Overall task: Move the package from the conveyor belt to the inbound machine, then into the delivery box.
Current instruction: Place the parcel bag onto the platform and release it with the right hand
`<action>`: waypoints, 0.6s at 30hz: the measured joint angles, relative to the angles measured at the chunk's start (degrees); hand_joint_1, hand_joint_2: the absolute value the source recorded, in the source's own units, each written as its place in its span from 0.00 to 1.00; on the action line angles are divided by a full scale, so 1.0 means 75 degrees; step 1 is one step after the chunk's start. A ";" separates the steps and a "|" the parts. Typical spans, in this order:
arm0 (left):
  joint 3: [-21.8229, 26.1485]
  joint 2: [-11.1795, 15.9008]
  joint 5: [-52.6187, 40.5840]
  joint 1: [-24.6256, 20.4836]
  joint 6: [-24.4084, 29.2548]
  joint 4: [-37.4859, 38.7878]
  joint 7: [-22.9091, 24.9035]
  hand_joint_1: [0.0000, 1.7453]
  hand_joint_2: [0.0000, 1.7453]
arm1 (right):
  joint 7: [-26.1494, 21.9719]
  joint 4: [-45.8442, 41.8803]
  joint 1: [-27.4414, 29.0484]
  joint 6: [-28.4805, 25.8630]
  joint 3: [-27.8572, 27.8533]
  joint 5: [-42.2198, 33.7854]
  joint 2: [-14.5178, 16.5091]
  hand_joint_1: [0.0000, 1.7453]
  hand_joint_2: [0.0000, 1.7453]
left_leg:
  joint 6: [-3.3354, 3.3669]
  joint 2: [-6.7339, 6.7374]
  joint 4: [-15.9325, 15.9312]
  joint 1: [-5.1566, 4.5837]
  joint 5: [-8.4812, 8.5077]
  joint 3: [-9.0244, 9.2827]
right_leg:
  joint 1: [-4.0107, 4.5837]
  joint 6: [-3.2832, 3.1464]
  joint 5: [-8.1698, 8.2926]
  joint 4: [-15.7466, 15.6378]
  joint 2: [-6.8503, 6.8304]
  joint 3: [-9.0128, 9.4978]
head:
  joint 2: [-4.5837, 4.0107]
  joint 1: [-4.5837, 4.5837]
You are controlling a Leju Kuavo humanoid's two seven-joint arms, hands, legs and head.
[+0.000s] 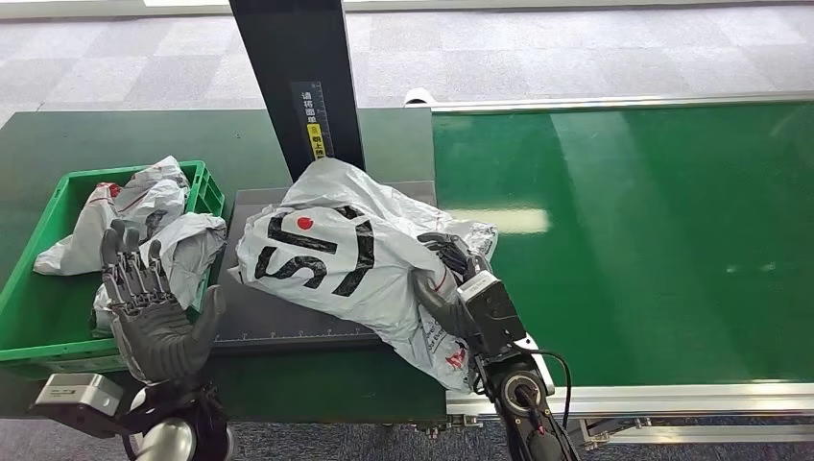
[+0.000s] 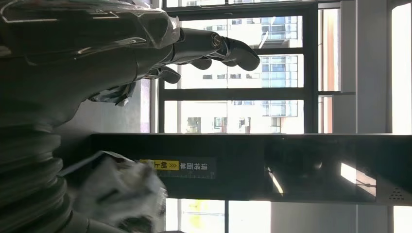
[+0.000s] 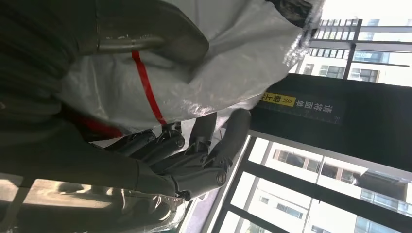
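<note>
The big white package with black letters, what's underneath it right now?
The package is in the air above the dark grey inbound machine platform, its right end overhanging toward the conveyor belt. The right robot hand is letting go of that end. Whatever sits directly beneath the bag is covered.

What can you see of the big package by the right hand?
The package is a crumpled white plastic mailer bag with bold black lettering, a red dot and red print at its near corner. It is in the air above the dark machine plate, in front of the black post, one end spilling toward the belt. The right hand is letting go of that end.
</note>
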 joint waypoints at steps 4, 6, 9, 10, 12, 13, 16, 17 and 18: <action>0.0047 0.0001 -0.0006 -0.0009 0.0046 -0.0077 0.0000 0.00 1.00 | 0.0031 0.0168 -0.0121 0.0001 0.0004 0.0037 0.0001 0.00 1.00 | 0.0000 0.0000 0.0000 0.0000 0.0000 0.0001 | 0.0001 0.0000 0.0000 0.0000 0.0000 -0.0001 | 0.0001 -0.0001; 0.0068 0.0002 -0.0007 -0.0018 0.0054 -0.0104 0.0000 0.00 1.00 | 0.0034 0.0232 -0.0176 0.0001 0.0004 0.0050 0.0001 0.00 1.00 | 0.0000 0.0000 0.0000 0.0000 0.0000 0.0000 | 0.0001 0.0000 0.0000 0.0000 0.0000 -0.0001 | 0.0001 0.0000; 0.0096 0.0009 -0.0009 -0.0022 0.0053 -0.0149 0.0000 0.00 1.00 | 0.0033 0.0299 -0.0236 0.0001 0.0004 0.0056 0.0000 0.00 1.00 | 0.0000 0.0000 0.0000 0.0000 0.0000 -0.0001 | 0.0000 0.0000 0.0000 0.0000 0.0000 -0.0001 | 0.0001 0.0002; 0.0102 0.0012 -0.0009 -0.0022 0.0044 -0.0169 0.0000 0.00 1.00 | 0.0030 0.0309 -0.0246 0.0000 0.0004 0.0056 -0.0001 0.00 1.00 | 0.0000 0.0000 0.0000 0.0000 -0.0001 -0.0001 | 0.0000 0.0000 0.0000 0.0000 0.0000 -0.0002 | 0.0001 0.0001; 0.0107 0.0021 -0.0017 -0.0022 -0.0005 -0.0202 0.0000 0.00 1.00 | 0.0007 0.0316 -0.0260 0.0006 0.0004 0.0055 -0.0003 0.00 1.00 | 0.0000 0.0000 0.0000 0.0000 -0.0001 -0.0001 | 0.0000 0.0000 0.0000 0.0000 0.0000 -0.0002 | 0.0000 0.0001; 0.0108 0.0026 -0.0023 -0.0022 -0.0042 -0.0208 0.0000 0.00 1.00 | -0.0018 0.0316 -0.0264 0.0021 0.0004 0.0050 -0.0004 0.00 1.00 | 0.0000 0.0000 0.0001 0.0000 -0.0001 0.0000 | 0.0000 0.0000 0.0000 0.0000 0.0000 -0.0002 | 0.0000 0.0001; 0.0088 0.0038 -0.0057 -0.0038 -0.0199 -0.0210 0.0017 0.00 1.00 | -0.0247 0.0309 -0.0268 0.0171 0.0006 -0.0037 -0.0012 0.00 1.00 | 0.0000 0.0001 0.0002 0.0000 0.0000 0.0004 | 0.0000 0.0000 0.0000 0.0000 0.0001 -0.0004 | 0.0000 0.0000; 0.0047 0.0043 -0.0122 -0.0069 -0.0316 -0.0196 0.0070 0.00 1.00 | -0.0445 0.0274 -0.0251 0.0298 0.0006 -0.0156 -0.0021 0.00 1.00 | 0.0000 -0.0001 0.0004 0.0000 0.0000 0.0006 | 0.0000 0.0000 0.0000 -0.0001 -0.0001 -0.0007 | 0.0001 -0.0001; -0.0042 0.0049 -0.0308 -0.0128 -0.0496 -0.0145 0.0189 0.00 1.00 | -0.0740 0.0171 -0.0207 0.0505 0.0006 -0.0383 -0.0037 0.00 1.00 | 0.0000 -0.0006 0.0005 0.0000 0.0000 0.0006 | 0.0000 0.0000 0.0000 -0.0002 -0.0006 -0.0008 | 0.0001 -0.0001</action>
